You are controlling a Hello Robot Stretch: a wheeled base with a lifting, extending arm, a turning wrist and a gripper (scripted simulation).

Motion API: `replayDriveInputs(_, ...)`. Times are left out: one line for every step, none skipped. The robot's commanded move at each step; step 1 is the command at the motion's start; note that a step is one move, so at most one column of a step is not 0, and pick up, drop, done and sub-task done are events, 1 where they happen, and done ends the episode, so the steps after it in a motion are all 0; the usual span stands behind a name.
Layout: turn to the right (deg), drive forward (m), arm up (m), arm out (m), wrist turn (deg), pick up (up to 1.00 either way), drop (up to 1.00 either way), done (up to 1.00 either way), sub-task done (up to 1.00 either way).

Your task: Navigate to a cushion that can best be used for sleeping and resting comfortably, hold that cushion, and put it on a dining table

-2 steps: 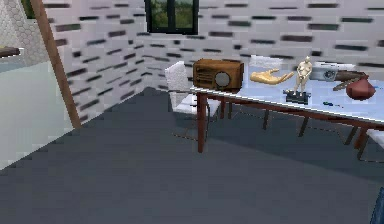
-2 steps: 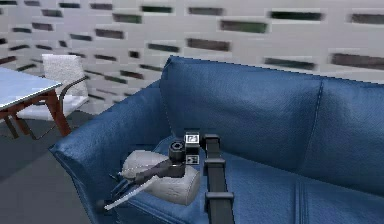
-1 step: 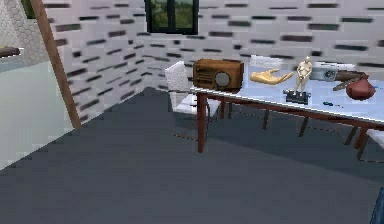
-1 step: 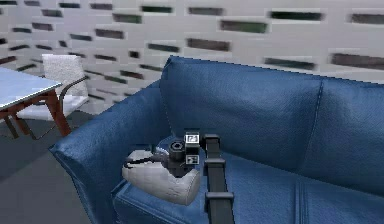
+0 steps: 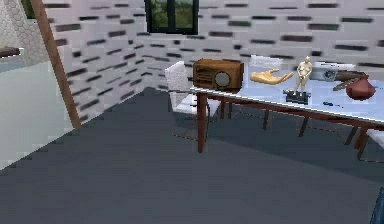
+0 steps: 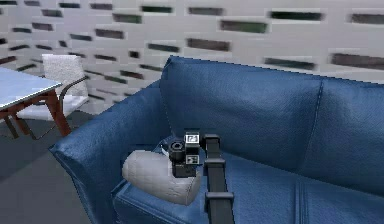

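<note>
Arm side view, seven o'clock: jaws at grey cushion (image 6: 150, 178) on blue sofa (image 6: 280, 110); cannot tell whether they hold it.

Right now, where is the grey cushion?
Arm side view, lower middle: the plump grey cushion lies on the seat of the blue upholstered sofa, beside its left-hand armrest.

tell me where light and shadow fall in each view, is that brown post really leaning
Forward view: the white rectangular tabletop catches the most light, the dark grey floor beneath is shaded, the brown wooden post leans only in the picture. Arm side view: the blue upholstered sofa is paler on its backrest, darker in the seat crease; the grey cushion is lit on top.
</note>
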Motion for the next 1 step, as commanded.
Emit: replayDriveInputs(0.0, 0.00, -0.30, 0.00, 0.0, 0.00, 0.00, 0.00, 0.00)
